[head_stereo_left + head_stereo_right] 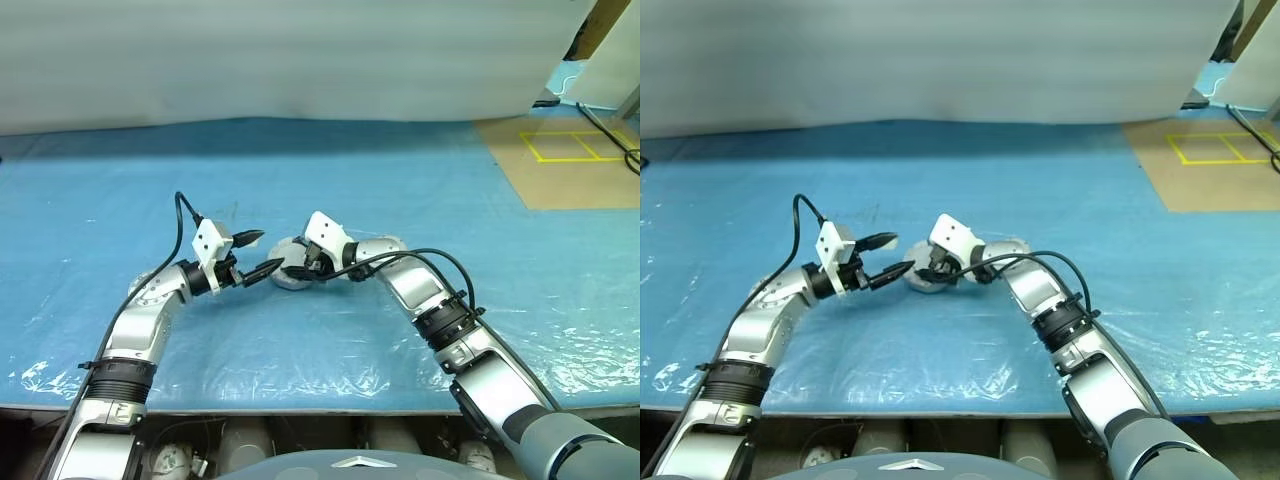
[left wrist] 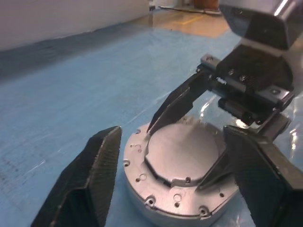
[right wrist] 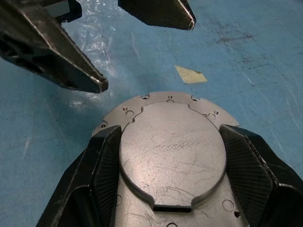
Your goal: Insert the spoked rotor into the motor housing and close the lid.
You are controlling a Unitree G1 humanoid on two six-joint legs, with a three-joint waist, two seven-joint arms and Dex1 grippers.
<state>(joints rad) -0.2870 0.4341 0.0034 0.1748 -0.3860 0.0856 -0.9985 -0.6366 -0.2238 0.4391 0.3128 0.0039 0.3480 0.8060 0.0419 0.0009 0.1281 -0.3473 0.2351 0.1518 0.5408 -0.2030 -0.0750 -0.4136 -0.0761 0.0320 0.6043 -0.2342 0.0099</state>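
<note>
Right wrist view: scratched grey lid [image 3: 173,151]

I see the left gripper [image 1: 257,253] with its two black fingers spread, pointing level toward a round silver-grey part, likely the lidded motor housing [image 1: 290,275], on the blue plastic-covered table [image 1: 400,180]. The right gripper [image 1: 308,266] reaches down onto that part from the other side, its far finger mostly hidden behind its white mount.

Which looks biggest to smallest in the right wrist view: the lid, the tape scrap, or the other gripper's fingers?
1. lid, though it is also nearest the camera.
2. left gripper's fingers, each smaller than the lid.
3. tape scrap, clearly smallest.
</note>
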